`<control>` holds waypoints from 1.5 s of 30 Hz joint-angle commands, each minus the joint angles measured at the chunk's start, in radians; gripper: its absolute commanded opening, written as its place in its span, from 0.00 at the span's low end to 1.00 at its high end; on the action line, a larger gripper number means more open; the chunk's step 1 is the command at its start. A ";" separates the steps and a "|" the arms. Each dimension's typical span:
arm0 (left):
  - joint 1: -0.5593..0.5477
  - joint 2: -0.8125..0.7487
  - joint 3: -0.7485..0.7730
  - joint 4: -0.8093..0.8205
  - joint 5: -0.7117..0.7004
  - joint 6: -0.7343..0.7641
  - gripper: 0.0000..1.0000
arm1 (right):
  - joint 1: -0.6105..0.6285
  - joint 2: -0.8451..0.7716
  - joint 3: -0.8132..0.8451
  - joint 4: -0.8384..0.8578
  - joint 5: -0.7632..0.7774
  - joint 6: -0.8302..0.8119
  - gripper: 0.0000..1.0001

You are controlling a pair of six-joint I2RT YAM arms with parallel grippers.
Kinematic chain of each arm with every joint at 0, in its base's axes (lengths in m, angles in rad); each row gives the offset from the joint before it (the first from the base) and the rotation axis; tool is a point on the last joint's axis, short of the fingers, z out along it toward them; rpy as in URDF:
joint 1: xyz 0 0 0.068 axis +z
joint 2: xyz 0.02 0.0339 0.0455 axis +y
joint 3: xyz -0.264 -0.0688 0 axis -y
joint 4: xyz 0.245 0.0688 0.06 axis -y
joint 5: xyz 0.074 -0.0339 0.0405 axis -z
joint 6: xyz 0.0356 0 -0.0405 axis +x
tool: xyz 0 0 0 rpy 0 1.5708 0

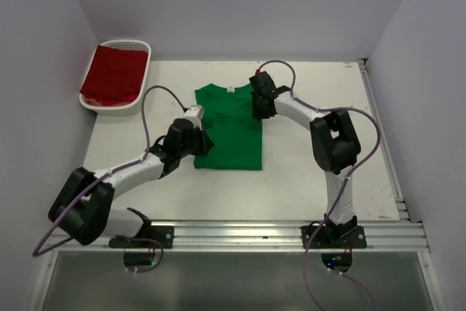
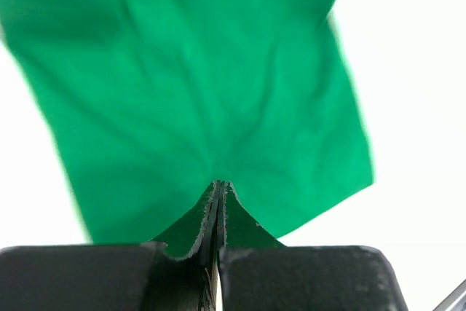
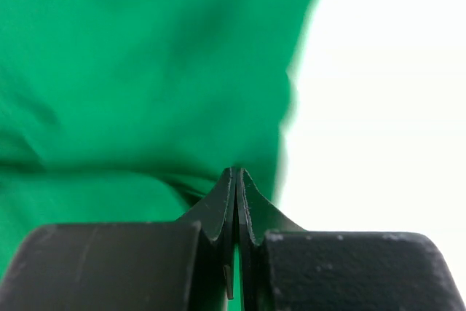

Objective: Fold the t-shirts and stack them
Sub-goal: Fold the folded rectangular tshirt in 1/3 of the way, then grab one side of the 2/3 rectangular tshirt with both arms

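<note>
A bright green t-shirt (image 1: 231, 130) lies flat on the white table as a narrow rectangle, with its neck at the far end. My left gripper (image 1: 209, 143) is at its left edge, shut, and creases in the cloth (image 2: 204, 85) run into the tips of that gripper (image 2: 218, 184). My right gripper (image 1: 256, 113) is at the shirt's far right edge, shut, and a fold of green cloth (image 3: 131, 92) meets its tips (image 3: 237, 172). A dark red t-shirt (image 1: 113, 74) lies in the basket at the back left.
The white slatted basket (image 1: 125, 43) stands in the back left corner by the wall. White walls close in the table on the left, the back and the right. A metal rail (image 1: 382, 136) runs along the right edge and another along the near edge.
</note>
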 commanded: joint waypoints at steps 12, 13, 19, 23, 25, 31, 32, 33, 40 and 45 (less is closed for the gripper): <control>0.002 -0.321 -0.089 -0.383 -0.238 -0.049 0.57 | 0.066 -0.621 -0.698 0.159 -0.044 0.081 0.63; 0.002 -0.326 -0.114 -0.371 -0.207 -0.057 0.58 | 0.067 -0.649 -0.726 0.167 -0.072 0.106 0.63; 0.002 -0.375 -0.238 -0.230 -0.063 -0.077 0.62 | 0.078 -0.727 -0.920 0.289 -0.196 0.187 0.64; 0.002 -0.381 -0.260 -0.155 -0.023 -0.075 0.63 | 0.079 -0.727 -0.958 0.325 -0.218 0.206 0.63; 0.003 -0.377 -0.274 -0.133 0.008 -0.078 0.64 | 0.079 -0.715 -0.966 0.335 -0.242 0.215 0.62; 0.008 -0.341 -0.327 -0.078 0.039 -0.100 0.65 | 0.080 -0.704 -1.009 0.397 -0.308 0.259 0.61; 0.011 -0.332 -0.337 -0.063 0.042 -0.101 0.66 | 0.079 -0.707 -1.021 0.401 -0.315 0.261 0.61; 0.019 -0.327 -0.356 -0.058 0.040 -0.106 0.66 | 0.079 -0.709 -1.026 0.403 -0.315 0.267 0.61; 0.043 -0.297 -0.366 -0.090 -0.084 -0.172 0.66 | 0.079 -0.718 -1.044 0.401 -0.301 0.272 0.59; 0.045 -0.285 -0.358 -0.116 -0.147 -0.212 0.65 | 0.079 -0.697 -1.041 0.408 -0.295 0.269 0.57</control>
